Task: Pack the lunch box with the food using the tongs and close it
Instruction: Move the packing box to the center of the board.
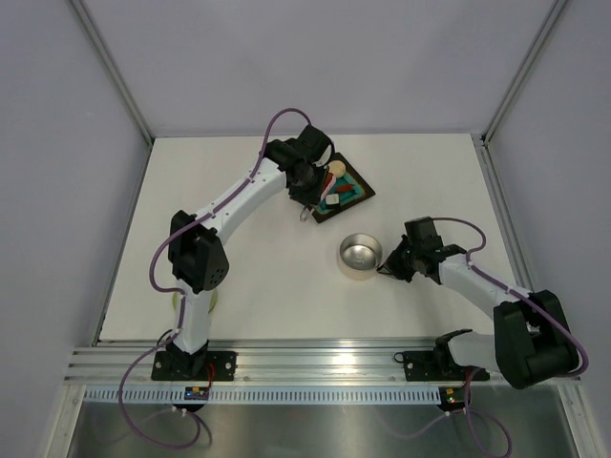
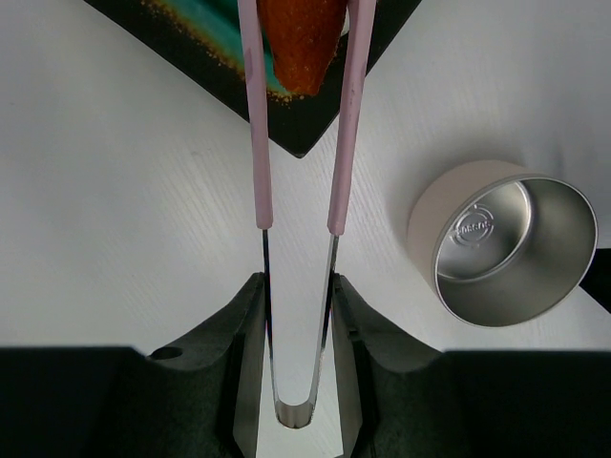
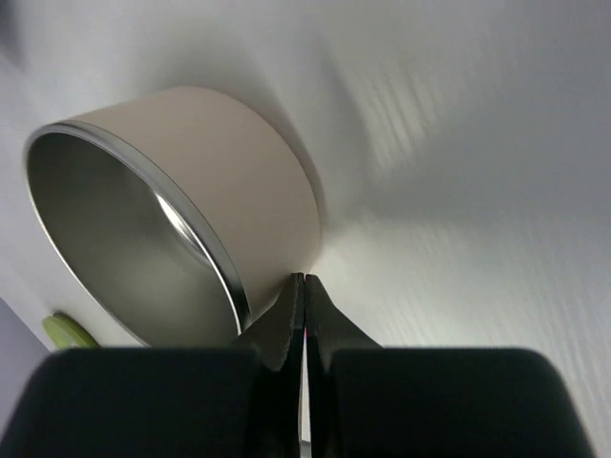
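Note:
The lunch box (image 1: 361,255) is a round steel tin, open and empty, right of the table's centre; it also shows in the left wrist view (image 2: 506,243). My left gripper (image 2: 298,286) is shut on the pink tongs (image 2: 260,114). Their tips reach over the teal tray (image 1: 355,176) and hold a red-orange food piece (image 2: 301,38) between them. A beige ball (image 1: 336,170) and a white block (image 1: 344,198) lie on the tray. My right gripper (image 3: 304,279) is shut, its tips touching the tin's outer wall (image 3: 248,191). A sliver of the green lid (image 3: 67,332) shows beyond the tin.
The dark-rimmed tray's near corner (image 2: 305,129) lies under the tongs. The lid (image 1: 218,298) is mostly hidden behind the left arm's base. A raised frame and grey walls border the white table (image 1: 286,296).

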`<action>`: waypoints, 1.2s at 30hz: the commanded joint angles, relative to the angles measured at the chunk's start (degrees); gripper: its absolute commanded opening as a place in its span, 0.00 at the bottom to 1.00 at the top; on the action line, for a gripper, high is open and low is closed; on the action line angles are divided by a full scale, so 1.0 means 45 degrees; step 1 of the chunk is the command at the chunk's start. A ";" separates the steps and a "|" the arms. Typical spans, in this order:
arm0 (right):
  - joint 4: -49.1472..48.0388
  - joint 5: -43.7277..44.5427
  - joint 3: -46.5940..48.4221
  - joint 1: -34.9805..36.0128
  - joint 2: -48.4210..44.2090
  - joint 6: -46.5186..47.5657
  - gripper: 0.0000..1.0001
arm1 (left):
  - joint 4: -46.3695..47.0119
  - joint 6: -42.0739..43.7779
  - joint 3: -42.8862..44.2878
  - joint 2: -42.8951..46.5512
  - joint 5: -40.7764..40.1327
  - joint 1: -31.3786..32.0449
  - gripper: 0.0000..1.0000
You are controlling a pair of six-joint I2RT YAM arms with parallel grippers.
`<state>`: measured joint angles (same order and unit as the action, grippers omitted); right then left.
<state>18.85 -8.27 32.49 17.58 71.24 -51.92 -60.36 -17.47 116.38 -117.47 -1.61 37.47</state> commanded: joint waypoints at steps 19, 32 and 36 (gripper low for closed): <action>-0.1318 0.0335 0.2548 0.0096 0.1576 0.0759 0.02 | -0.0162 0.0641 -0.0901 0.1651 0.0416 0.0071 0.00; -0.3230 -0.0660 0.0531 0.2632 0.1528 -0.0883 0.02 | -0.0239 0.0602 -0.0178 0.1359 0.0708 0.0071 0.00; -0.4052 -0.1481 0.1255 0.2635 0.3071 -0.0923 0.02 | -0.0318 0.0602 -0.0100 0.1456 0.0631 0.0207 0.00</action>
<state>6.22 -12.19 34.48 29.26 82.17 -54.70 -62.92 -15.22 112.97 -113.19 -0.14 37.71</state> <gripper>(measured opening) 0.022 0.317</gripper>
